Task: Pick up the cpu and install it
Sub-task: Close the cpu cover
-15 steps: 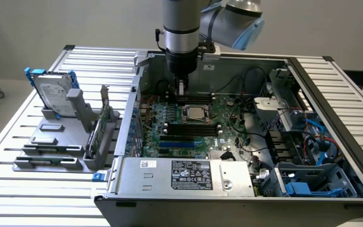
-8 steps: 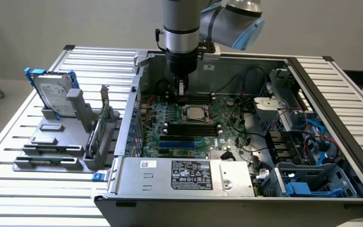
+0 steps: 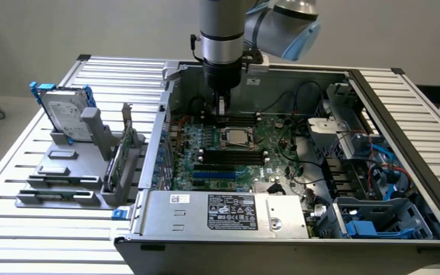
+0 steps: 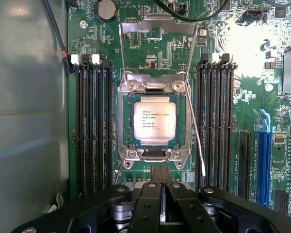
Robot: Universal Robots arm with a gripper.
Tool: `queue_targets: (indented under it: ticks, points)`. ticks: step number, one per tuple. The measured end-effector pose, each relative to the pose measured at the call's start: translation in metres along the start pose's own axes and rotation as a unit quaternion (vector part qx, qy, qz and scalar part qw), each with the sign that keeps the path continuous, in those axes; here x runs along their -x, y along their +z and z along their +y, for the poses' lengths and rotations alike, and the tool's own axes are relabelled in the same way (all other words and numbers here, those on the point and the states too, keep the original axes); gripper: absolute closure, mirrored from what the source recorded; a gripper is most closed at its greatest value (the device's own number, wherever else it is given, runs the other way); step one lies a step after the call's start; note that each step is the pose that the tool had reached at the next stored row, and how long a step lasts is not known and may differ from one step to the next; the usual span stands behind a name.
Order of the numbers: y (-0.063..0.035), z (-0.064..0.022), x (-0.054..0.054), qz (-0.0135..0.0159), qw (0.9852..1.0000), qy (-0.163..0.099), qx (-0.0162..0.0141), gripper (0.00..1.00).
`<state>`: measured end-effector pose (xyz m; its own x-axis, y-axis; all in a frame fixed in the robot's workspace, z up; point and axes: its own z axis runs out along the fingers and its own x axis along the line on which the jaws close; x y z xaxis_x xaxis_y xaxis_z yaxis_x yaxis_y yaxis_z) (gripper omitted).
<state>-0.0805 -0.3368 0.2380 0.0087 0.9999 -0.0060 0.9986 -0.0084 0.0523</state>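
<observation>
The cpu [image 4: 155, 121] is a small square chip with a silvery top. It lies flat inside the metal-framed socket [image 4: 154, 86] of the green board [image 4: 252, 111], and I also see the cpu [image 3: 235, 136] in the middle of the open computer case. My gripper [image 4: 161, 175] hovers just beside the socket's edge with its two black fingers [image 4: 150, 194] pressed together and nothing between them. In the exterior view the gripper [image 3: 222, 112] points straight down into the case, a little behind the cpu. Thin wire levers [image 4: 198, 136] stand loose beside the socket.
Black memory slots [image 4: 93, 126] flank the socket on both sides. The case wall [image 4: 29, 121] rises close by. A power supply [image 3: 224, 213] fills the case front. On the exterior view's left, a grey stand [image 3: 63, 172] holds a silver hard drive with blue brackets [image 3: 66, 112].
</observation>
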Motion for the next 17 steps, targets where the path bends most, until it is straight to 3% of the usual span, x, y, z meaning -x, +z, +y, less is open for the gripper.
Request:
queue_targets:
  ticks: [3, 6, 17]
  points:
    - [-0.0026, 0.0139, 0.000, 0.0048, 1.0000, 0.000, -0.0013, 0.89]
    - [-0.0051, 0.0275, 0.000, 0.0075, 1.0000, 0.000, -0.0025, 0.89]
    - [-0.0126, 0.0783, -0.001, 0.0104, 0.9999, 0.001, -0.0037, 0.89]
